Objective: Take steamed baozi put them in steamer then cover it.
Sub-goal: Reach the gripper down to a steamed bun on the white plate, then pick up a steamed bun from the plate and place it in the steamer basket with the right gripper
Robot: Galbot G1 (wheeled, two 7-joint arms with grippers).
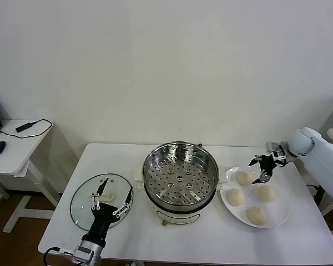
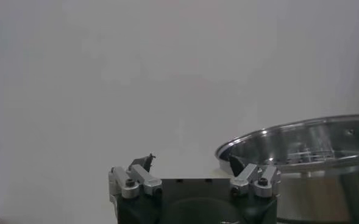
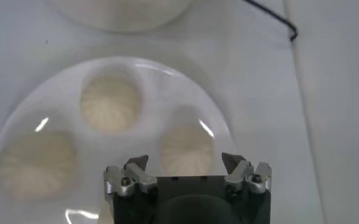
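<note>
Four baozi (image 1: 243, 178), smooth cream-white domes with faint pleats, sit on a white plate (image 1: 278, 214) at the right of the surface (image 1: 211, 244), none in the steamer (image 1: 180, 173). The steamer, a shiny steel pot with a perforated tray on a white base, stands open at mid-surface, just left of the plate. The right gripper (image 1: 261, 170) hangs above the plate's far edge, between the two rear baozi, its jaws spread wide and holding nothing; the right arm reaches in from the right. In the right wrist view one baozi (image 3: 187, 148) lies between the fingers (image 3: 136, 165), below them. The left gripper (image 1: 113, 195) is held high over the glass lid (image 1: 80, 205) at the left, jaws wide apart and empty. The lid's knob is partly hidden behind it.
</note>
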